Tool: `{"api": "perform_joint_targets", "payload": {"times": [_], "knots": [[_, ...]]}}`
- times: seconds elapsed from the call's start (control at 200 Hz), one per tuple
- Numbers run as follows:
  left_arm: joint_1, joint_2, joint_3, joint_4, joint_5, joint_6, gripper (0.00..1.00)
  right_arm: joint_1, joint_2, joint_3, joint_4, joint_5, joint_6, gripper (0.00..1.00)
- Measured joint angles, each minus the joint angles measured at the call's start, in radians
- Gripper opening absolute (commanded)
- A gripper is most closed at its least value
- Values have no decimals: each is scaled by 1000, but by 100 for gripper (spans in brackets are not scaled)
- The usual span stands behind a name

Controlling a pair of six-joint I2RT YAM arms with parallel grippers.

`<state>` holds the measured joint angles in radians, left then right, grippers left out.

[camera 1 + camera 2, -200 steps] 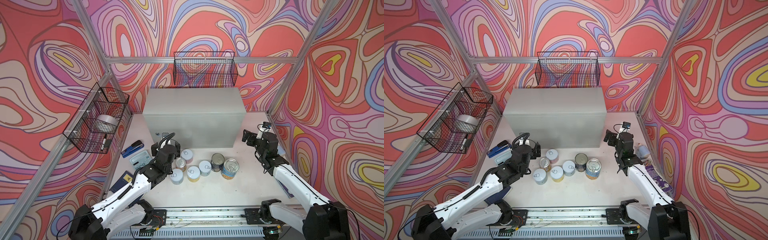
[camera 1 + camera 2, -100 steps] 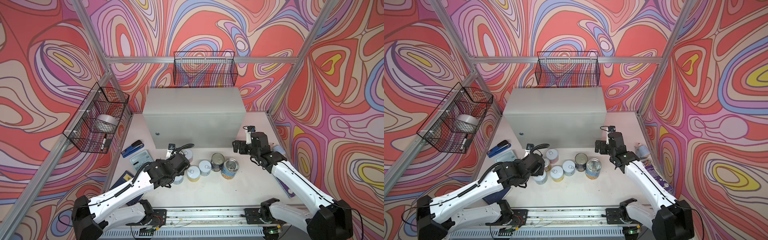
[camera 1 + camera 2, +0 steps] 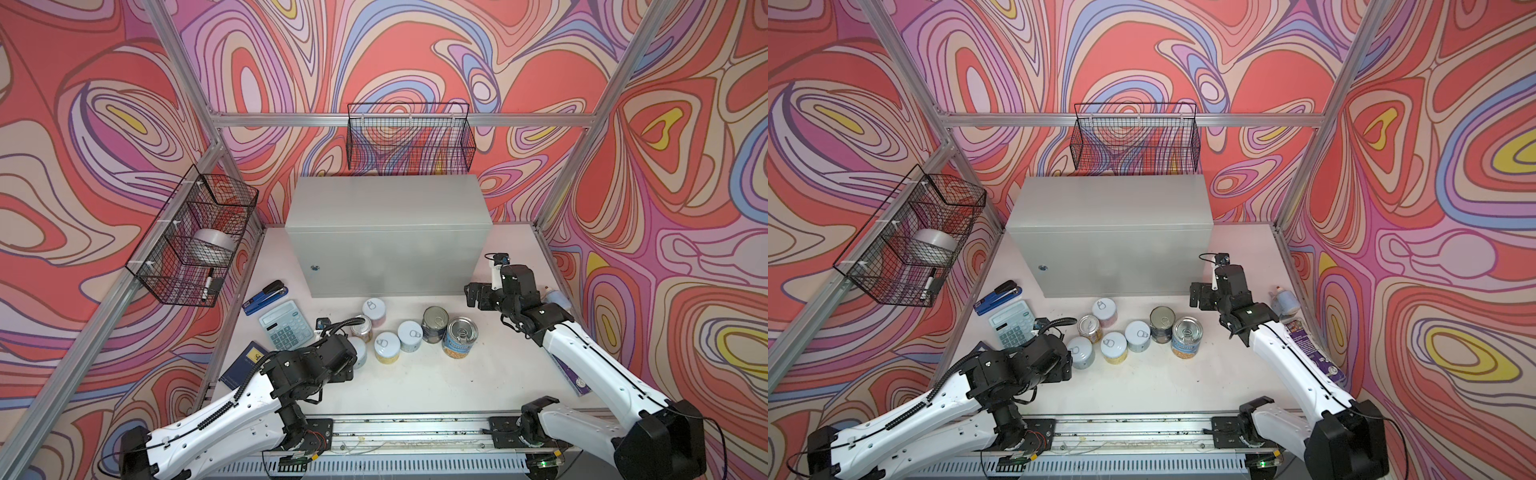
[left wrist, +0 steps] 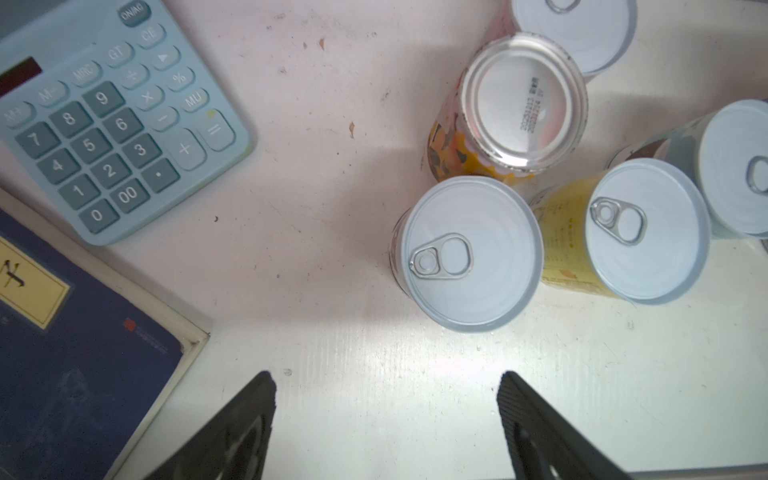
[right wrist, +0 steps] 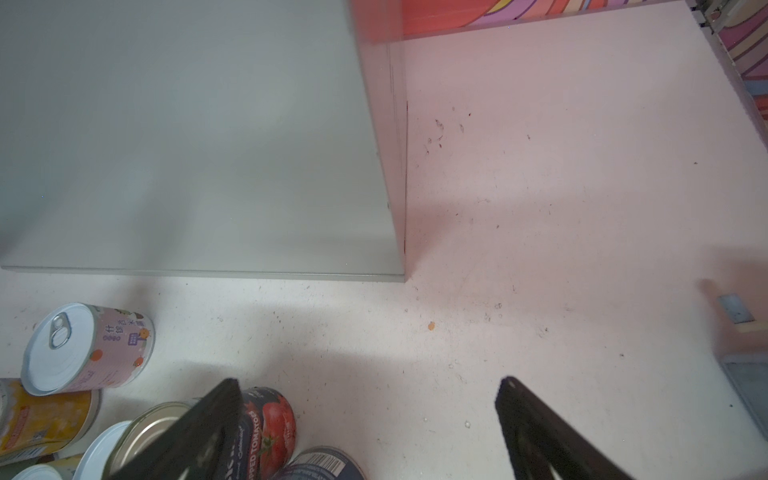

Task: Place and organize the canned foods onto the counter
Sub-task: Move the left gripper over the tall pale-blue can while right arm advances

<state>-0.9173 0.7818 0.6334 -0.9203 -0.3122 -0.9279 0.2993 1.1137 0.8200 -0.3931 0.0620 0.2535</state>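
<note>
Counter (image 3: 386,203): grey box at the back.
Left hand (image 4: 385,386): jaws apart, empty, just short of a pale blue can (image 4: 469,253).
Right hand (image 5: 370,390): jaws wide, empty, near the tomato can (image 5: 266,419).
Cans (image 3: 459,343): seven, clustered before the counter's front.

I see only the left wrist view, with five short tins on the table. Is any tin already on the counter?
Observer: No. In both top views the counter has no tin on its flat top; all seven stand on the table in front of it.
Operator: Seven? Which two do I miss?
Observer: Two tall ones, to the right of the short group: the dark navy tin and the blue Progresso tin, side by side.
Operator: And the right gripper?
Observer: The right gripper is open and holds nothing, near the counter's front right corner.
</note>
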Motion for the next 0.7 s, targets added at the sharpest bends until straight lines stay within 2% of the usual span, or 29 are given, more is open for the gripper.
{"api": "perform_joint_targets", "payload": {"times": [0.285, 0.696], "knots": [[0, 118, 3, 57, 21, 18, 97, 3, 0, 0, 25, -2, 7, 99], [0, 152, -19, 182, -7, 26, 94, 3, 13, 0, 53, -34, 37, 98]]}}
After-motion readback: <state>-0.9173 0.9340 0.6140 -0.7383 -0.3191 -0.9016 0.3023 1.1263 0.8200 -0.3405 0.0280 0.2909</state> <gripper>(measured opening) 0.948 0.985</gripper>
